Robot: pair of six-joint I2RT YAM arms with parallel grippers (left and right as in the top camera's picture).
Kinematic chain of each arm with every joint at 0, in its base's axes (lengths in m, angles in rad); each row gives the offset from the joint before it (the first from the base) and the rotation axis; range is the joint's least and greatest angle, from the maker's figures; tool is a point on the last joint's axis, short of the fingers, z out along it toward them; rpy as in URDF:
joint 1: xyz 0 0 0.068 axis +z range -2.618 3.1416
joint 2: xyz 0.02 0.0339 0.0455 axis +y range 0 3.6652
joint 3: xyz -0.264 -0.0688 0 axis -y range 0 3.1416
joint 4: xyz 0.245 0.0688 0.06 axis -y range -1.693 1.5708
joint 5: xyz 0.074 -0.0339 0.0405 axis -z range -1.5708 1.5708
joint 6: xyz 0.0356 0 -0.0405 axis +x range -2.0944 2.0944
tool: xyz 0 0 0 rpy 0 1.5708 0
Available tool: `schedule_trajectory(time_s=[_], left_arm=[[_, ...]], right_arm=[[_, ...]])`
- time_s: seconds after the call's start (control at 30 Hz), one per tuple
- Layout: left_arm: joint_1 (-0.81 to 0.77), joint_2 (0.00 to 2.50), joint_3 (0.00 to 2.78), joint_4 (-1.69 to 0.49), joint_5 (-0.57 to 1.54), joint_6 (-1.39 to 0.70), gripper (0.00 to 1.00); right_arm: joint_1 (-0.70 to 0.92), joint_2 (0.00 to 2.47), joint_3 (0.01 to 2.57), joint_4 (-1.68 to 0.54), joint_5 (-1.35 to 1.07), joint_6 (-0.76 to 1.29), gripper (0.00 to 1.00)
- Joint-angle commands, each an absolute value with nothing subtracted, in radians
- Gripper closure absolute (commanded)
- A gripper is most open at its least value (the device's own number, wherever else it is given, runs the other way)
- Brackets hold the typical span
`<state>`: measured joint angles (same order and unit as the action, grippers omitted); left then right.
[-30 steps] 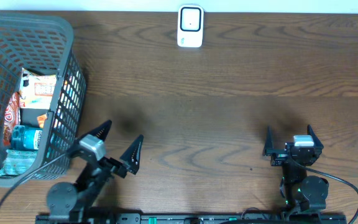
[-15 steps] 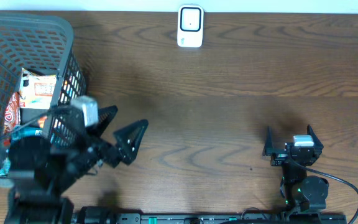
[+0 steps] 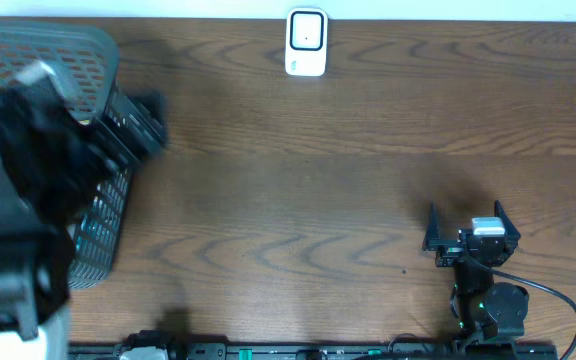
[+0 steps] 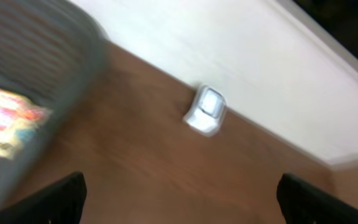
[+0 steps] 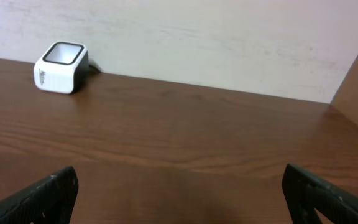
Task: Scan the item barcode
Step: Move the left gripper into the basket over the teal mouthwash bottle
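Where the blurred left arm (image 3: 18, 170) covers the one grey basket (image 3: 93, 40), its contents are hidden overhead; the left wrist view shows one smeared packet (image 4: 5, 118) inside. One white scanner (image 3: 306, 42) stands at the bench's (image 3: 318, 180) far edge. The left pincer (image 4: 179, 186) and right pincer (image 3: 465, 228) are both spread, holding nothing.

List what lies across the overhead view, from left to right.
basket → scanner → right tool
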<state>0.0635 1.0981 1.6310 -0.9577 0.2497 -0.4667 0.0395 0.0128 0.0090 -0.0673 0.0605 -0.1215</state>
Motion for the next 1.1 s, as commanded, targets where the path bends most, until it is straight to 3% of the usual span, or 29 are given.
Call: schedule_trajectory(time_s=[0.0,0.27,0.4,0.5,0.97,1.07], left_arm=[[0.146,1.249,1.846,-1.056,0.051,-0.489,0.02],[0.419,1.498,1.967,-1.297,0.051,-0.609,0.01],[0.534,1.603,1.953,-1.358,0.050,-0.610,0.08],[0.593,1.655,1.893,-1.356,0.051,-0.607,0.09],[0.643,1.695,1.338,-1.038,-0.060,-0.628,0.09],[0.648,1.695,1.274,-0.982,-0.117,-0.641,0.04]], right_arm=[[0.031,0.009,0.006,-0.067,0.069,-0.132,0.01],[0.031,0.009,0.006,-0.067,0.069,-0.132,0.01],[0.031,0.009,0.006,-0.067,0.069,-0.132,0.01],[0.031,0.009,0.006,-0.067,0.069,-0.132,0.01],[0.031,0.009,0.006,-0.067,0.069,-0.132,0.01],[0.031,0.009,0.006,-0.067,0.069,-0.132,0.01]])
